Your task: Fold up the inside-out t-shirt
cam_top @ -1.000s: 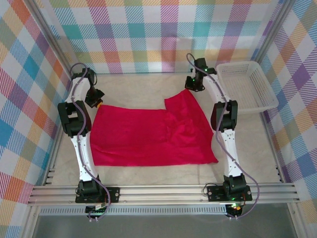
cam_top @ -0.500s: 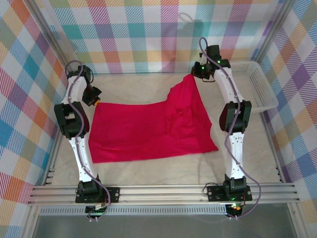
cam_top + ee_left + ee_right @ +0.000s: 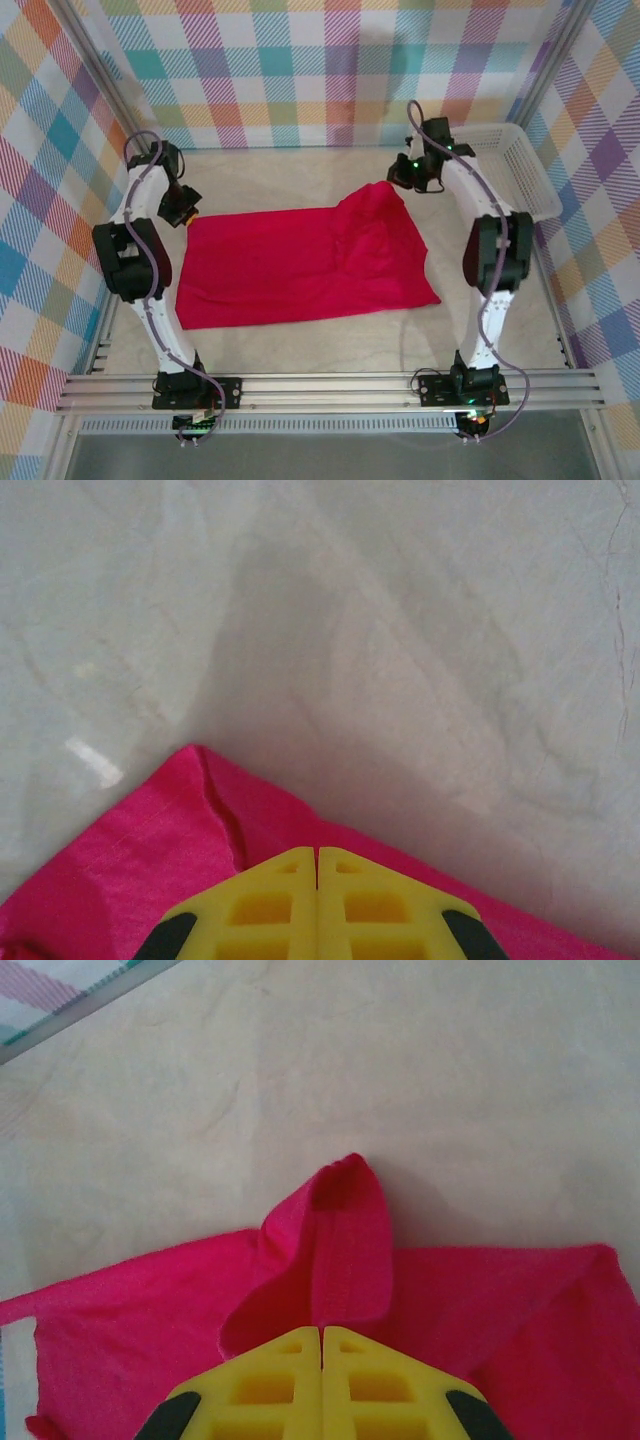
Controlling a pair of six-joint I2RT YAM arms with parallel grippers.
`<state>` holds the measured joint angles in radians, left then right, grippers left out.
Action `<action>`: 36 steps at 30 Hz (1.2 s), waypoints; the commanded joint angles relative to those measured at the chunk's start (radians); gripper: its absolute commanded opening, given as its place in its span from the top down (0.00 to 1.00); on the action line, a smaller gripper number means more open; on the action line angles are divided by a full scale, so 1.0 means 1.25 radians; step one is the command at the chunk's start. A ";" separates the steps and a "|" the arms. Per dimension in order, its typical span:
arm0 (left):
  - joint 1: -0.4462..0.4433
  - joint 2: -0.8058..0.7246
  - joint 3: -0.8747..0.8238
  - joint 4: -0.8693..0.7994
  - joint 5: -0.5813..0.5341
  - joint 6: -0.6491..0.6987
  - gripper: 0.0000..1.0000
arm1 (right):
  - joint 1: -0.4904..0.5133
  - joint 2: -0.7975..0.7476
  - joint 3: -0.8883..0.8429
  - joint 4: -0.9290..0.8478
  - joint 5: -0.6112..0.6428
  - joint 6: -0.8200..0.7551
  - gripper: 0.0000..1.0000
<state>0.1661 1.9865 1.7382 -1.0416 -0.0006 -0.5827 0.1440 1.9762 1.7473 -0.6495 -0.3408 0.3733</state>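
One red t-shirt (image 3: 300,265), one white basket (image 3: 520,170) far right.
Two pairs of jaws clenched: left gripper (image 3: 317,855) seemingly pinches its far-left corner, right gripper (image 3: 321,1332) its far-right.

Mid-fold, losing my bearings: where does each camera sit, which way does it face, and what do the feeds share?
Top external: above and behind the bases, looking down on the table; both arms, left gripper and right gripper at the t-shirt far corners, basket far right.
Left wrist: on the left arm, facing down past its shut fingers at a shirt corner.
Right wrist: on the right arm, facing down past its shut fingers at a pinched fold.
Shared: all show t-shirt and table.
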 commanded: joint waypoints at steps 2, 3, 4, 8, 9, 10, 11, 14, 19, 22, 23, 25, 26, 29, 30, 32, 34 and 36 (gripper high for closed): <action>0.004 -0.090 -0.091 0.021 -0.048 -0.003 1.00 | -0.004 -0.207 -0.203 0.110 0.028 0.011 1.00; 0.006 -0.111 -0.121 0.025 -0.055 -0.004 1.00 | -0.004 -0.247 -0.254 0.116 0.040 0.012 1.00; 0.010 -0.132 -0.147 0.034 -0.058 -0.004 1.00 | -0.004 -0.284 -0.304 0.121 0.051 0.016 1.00; 0.024 -0.205 -0.234 0.054 -0.059 -0.001 1.00 | -0.005 -0.398 -0.471 0.145 0.068 0.023 1.00; 0.026 -0.220 -0.252 0.058 -0.059 0.000 1.00 | -0.005 -0.414 -0.498 0.146 0.070 0.022 1.00; 0.029 -0.237 -0.275 0.063 -0.059 0.002 1.00 | -0.005 -0.428 -0.521 0.140 0.078 0.017 1.00; 0.031 -0.251 -0.296 0.067 -0.062 0.004 1.00 | -0.004 -0.439 -0.539 0.131 0.087 0.014 1.00; 0.045 -0.284 -0.349 0.072 -0.064 0.007 1.00 | -0.006 -0.466 -0.575 0.108 0.119 0.004 1.00; 0.058 -0.316 -0.427 0.093 -0.061 0.006 1.00 | -0.009 -0.508 -0.614 0.092 0.170 0.003 1.00; 0.067 -0.314 -0.438 0.087 -0.066 0.008 1.00 | -0.009 -0.531 -0.630 0.099 0.160 0.008 1.00; 0.068 -0.314 -0.438 0.086 -0.065 0.008 1.00 | -0.009 -0.535 -0.625 0.093 0.159 0.009 1.00; 0.071 -0.319 -0.439 0.086 -0.063 0.008 1.00 | -0.009 -0.539 -0.620 0.081 0.153 0.013 1.00; 0.071 -0.323 -0.440 0.085 -0.063 0.007 1.00 | -0.009 -0.542 -0.621 0.076 0.150 0.016 1.00; 0.071 -0.338 -0.461 0.092 -0.065 0.002 1.00 | -0.009 -0.556 -0.652 0.086 0.146 0.038 1.00; 0.071 -0.342 -0.471 0.098 -0.063 0.000 1.00 | -0.009 -0.565 -0.674 0.101 0.148 0.053 1.00; 0.072 -0.355 -0.512 0.125 -0.051 -0.004 0.99 | -0.009 -0.583 -0.740 0.149 0.143 0.095 0.99; 0.071 -0.365 -0.554 0.150 -0.048 -0.008 0.95 | -0.008 -0.590 -0.796 0.193 0.139 0.131 0.98; 0.072 -0.367 -0.590 0.171 -0.052 -0.014 0.94 | -0.008 -0.588 -0.843 0.209 0.155 0.157 0.93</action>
<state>0.2405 1.5475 1.0489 -0.8608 -0.0540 -0.5858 0.1383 1.2476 0.7528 -0.4484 -0.1566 0.4904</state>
